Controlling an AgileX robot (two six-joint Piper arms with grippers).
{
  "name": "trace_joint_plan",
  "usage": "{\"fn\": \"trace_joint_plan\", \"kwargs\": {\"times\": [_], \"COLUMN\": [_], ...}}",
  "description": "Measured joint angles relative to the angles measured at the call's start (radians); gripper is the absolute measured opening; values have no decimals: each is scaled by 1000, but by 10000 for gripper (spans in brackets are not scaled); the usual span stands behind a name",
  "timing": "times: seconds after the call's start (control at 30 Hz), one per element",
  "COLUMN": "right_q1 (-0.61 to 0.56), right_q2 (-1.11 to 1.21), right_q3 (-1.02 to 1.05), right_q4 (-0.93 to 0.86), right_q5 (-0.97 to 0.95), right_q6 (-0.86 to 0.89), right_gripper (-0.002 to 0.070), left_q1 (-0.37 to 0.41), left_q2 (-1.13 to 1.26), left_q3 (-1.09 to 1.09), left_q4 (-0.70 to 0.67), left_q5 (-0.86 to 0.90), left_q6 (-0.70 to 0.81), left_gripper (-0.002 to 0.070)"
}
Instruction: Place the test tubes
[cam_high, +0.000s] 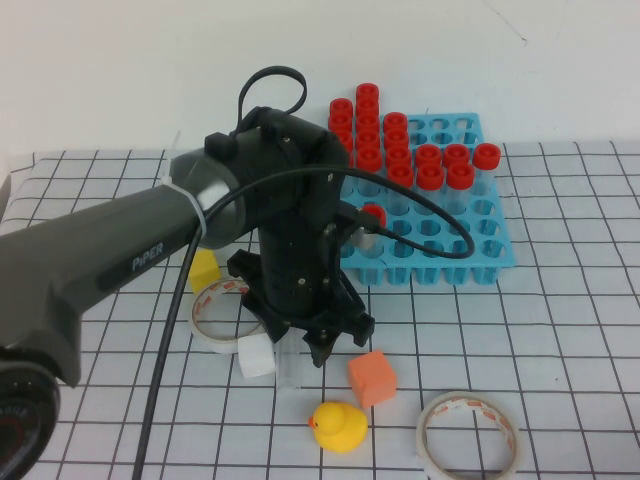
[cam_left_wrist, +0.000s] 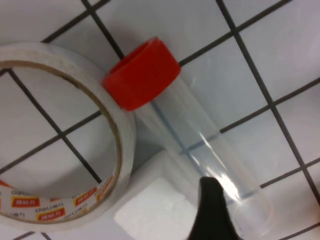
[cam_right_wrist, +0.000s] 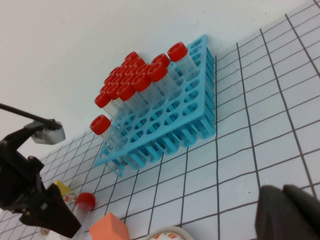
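Observation:
A clear test tube with a red cap (cam_left_wrist: 142, 74) lies flat on the gridded table, its cap touching a tape roll (cam_left_wrist: 60, 150) and its body resting against a white block (cam_left_wrist: 155, 210). My left gripper (cam_high: 300, 350) hangs straight down over it, open, with one dark finger (cam_left_wrist: 210, 217) beside the tube's body (cam_left_wrist: 220, 165). The blue rack (cam_high: 440, 240) stands at the back right with many red-capped tubes (cam_high: 400, 150) upright in it. My right gripper (cam_right_wrist: 290, 212) is shut and empty, out of the high view toward the front right, facing the rack (cam_right_wrist: 195, 125) across the table.
Around the left gripper lie a white block (cam_high: 257, 356), a tape roll (cam_high: 212, 315), a yellow block (cam_high: 203, 270), an orange cube (cam_high: 372, 378) and a yellow duck (cam_high: 338, 427). A second tape roll (cam_high: 468, 436) sits near the front edge.

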Motion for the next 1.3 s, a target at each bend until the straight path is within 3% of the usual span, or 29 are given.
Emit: {"fn": "trace_joint_plan", "kwargs": {"times": [1.07, 1.3], "right_q1": [0, 0], "right_q2": [0, 0], "right_q3": [0, 0], "right_q4": [0, 0], "right_q5": [0, 0], "right_q6": [-27, -27], "right_gripper": [-1, -1], "left_q1": [10, 12], "left_q2": [36, 50], "left_q3": [-7, -7], "left_q4": [-43, 20], "left_q5": [0, 5], "left_q6": [-8, -58], "left_gripper": [421, 421]}}
